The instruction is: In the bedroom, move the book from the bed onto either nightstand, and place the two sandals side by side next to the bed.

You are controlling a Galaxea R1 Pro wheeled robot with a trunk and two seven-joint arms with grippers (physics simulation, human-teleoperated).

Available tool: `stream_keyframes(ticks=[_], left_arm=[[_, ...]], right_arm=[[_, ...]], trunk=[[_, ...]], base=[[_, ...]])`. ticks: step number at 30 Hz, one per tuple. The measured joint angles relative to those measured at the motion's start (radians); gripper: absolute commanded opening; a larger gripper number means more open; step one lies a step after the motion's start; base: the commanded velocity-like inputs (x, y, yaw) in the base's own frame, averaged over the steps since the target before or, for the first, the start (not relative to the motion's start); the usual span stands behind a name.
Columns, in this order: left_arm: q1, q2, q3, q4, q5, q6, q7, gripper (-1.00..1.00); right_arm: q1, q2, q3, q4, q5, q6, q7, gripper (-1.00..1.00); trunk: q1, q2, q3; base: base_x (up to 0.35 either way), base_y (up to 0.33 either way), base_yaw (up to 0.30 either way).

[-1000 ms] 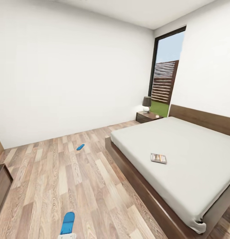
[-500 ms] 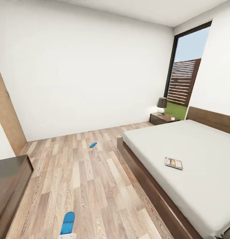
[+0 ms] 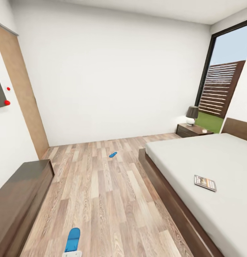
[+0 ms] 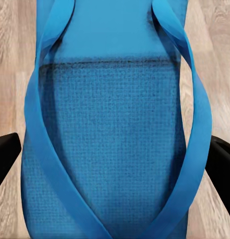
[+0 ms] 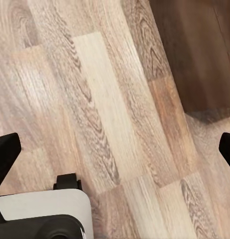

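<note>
**Sandal carried at the left gripper as the view swings across the bedroom**

Since the earlier frames the whole head view has been turned: the bed has slid toward the right edge, and a door panel and a dark cabinet have come in at the left. This is a move of the camera, not of the things. The blue sandal at the bottom of the view has kept its place there throughout.

Nearest, in the left wrist view, that held sandal is seen lying between the two black fingertips of the left gripper, its straps crossing over the woven sole. One fingertip is seen at each side of the sole, so the jaws are clamped on it. In the head view the same sandal is seen just ahead of a white part of the gripper.

In the right wrist view the right gripper is seen with its fingertips wide apart over bare floor planks, nothing between them.

Farther on, well ahead of the left gripper and slightly to its right, the second sandal is seen lying on the floor, off the foot corner of the bed. To the right of both grippers, the book is seen lying flat on the mattress. Farthest, beyond the bed by the window, a nightstand is seen with a lamp upon it.
</note>
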Motion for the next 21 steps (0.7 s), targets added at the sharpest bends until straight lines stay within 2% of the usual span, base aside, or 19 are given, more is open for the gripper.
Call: stream_keyframes(ticks=[15,21], left_arm=[[0.0,-0.001,0.0,0.0,0.001,0.0,0.0,-1.0],[0.0,0.0,0.0,0.0,0.001,0.0,0.0,-1.0]], right_arm=[[0.0,0.0,0.0,0.001,0.0,0.0,0.0,1.0],[0.0,0.0,0.0,0.0,0.0,0.0,-0.001,1.0]], trunk=[[0.0,0.0,0.0],[0.0,0.0,0.0]], base=[[0.0,0.0,0.277],[0.029,0.0,0.188]])
